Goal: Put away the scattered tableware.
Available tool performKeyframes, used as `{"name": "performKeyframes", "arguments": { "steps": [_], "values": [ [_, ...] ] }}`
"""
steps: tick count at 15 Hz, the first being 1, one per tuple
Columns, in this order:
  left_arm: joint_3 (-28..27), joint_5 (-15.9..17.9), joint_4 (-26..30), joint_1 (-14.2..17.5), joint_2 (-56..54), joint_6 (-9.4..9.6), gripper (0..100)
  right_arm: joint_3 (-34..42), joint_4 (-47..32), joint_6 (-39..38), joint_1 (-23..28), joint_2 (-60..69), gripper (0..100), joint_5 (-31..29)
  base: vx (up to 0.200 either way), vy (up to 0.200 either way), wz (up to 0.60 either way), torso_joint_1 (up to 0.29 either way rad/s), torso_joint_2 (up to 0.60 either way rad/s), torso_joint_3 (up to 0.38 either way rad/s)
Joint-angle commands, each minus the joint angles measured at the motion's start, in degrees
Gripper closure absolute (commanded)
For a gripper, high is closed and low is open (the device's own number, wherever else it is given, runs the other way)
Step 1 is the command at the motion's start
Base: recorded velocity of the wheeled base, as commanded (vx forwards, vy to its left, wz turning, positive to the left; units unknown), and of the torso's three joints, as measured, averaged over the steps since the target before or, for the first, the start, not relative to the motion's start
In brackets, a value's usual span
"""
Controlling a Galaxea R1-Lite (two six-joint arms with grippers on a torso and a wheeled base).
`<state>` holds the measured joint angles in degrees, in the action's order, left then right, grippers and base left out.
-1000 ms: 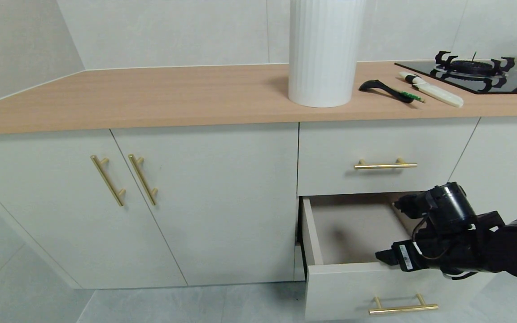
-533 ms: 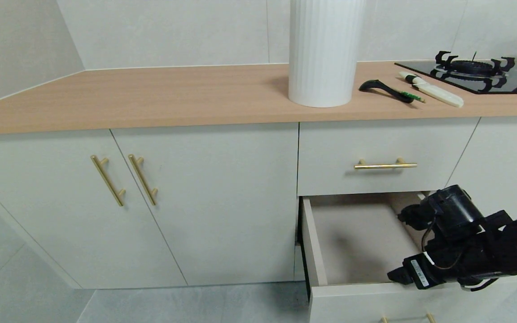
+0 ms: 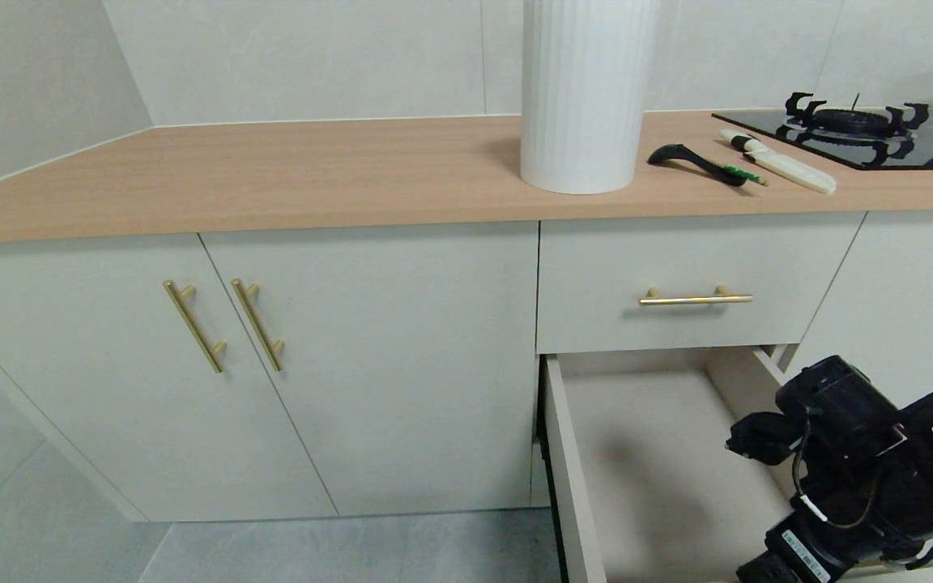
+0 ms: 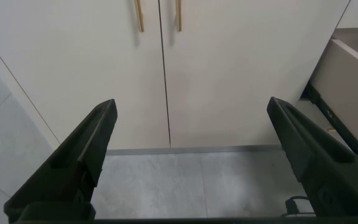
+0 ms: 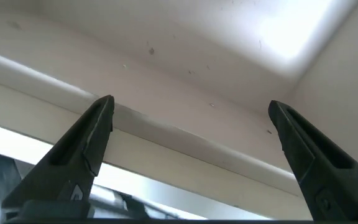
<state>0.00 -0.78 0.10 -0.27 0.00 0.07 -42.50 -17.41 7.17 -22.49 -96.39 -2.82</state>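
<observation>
1. Lying on the counter (image 3: 313, 174): black utensil (image 3: 697, 164) and white knife (image 3: 778, 160), side by side and just apart, between the white cylinder (image 3: 584, 93) and the hob (image 3: 855, 134).
2. Long axes: both run diagonally, from back-left to front-right. The utensil's head points toward the cylinder, with its green-tipped handle toward the counter's front edge. The knife's dark handle end is near the hob, blade tip toward the front edge.
3. Key relation: the open drawer (image 3: 568, 453) sits almost straight below both items, one closed drawer front between. From the right gripper (image 3: 742, 508) they're up and back, over the counter lip.
4. Right gripper: low at the drawer's front, jaws spread wide, nothing held. In the right wrist view (image 5: 191, 106) the drawer's front edge (image 5: 185, 146) sits beyond the gap.
5. Left gripper (image 4: 191, 109): jaws wide apart, empty, low down facing the cupboard doors (image 4: 229, 62), drawer side off to one edge.
6. Judgement: right arm is nearer. Next move likely needs a lift clear of the lip, then an approach across the handle axis.
7. Hard to tell: drawer front is cut off by the frame bottom. Utensil type is unclear, and the green part may be a separate piece. The knife may be sheathed.
</observation>
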Motion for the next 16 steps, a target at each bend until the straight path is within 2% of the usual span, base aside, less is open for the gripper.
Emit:
{"name": "performKeyframes", "arguments": {
  "steps": [1,8,12,14,16],
  "values": [
    [0.00,-0.01,-0.01,0.00,0.00,0.01,0,-0.04,-0.87,0.04,-0.62,0.59,0,-0.08,0.000,0.000,0.00,0.000,0.00,0.000],
    [0.00,-0.01,-0.01,0.00,0.00,0.01,0,0.48,-4.74,1.27,-3.00,0.77,0,-0.17,0.000,0.000,0.00,0.000,0.00,0.000],
    [0.00,-0.01,-0.01,0.00,0.00,0.01,0,-1.36,-4.13,0.65,-2.82,0.06,0,-0.52,0.000,0.000,0.00,0.000,0.00,0.000],
    [0.00,-0.01,-0.01,0.00,0.00,0.01,0,-3.21,-0.70,-2.95,-1.41,0.94,0,-0.44,0.000,0.000,0.00,0.000,0.00,0.000],
    [0.00,-0.01,-0.01,0.00,0.00,0.01,0,-3.21,9.59,-8.75,0.17,1.12,0,-1.23,0.000,0.000,0.00,0.000,0.00,0.000]
  ]
}}
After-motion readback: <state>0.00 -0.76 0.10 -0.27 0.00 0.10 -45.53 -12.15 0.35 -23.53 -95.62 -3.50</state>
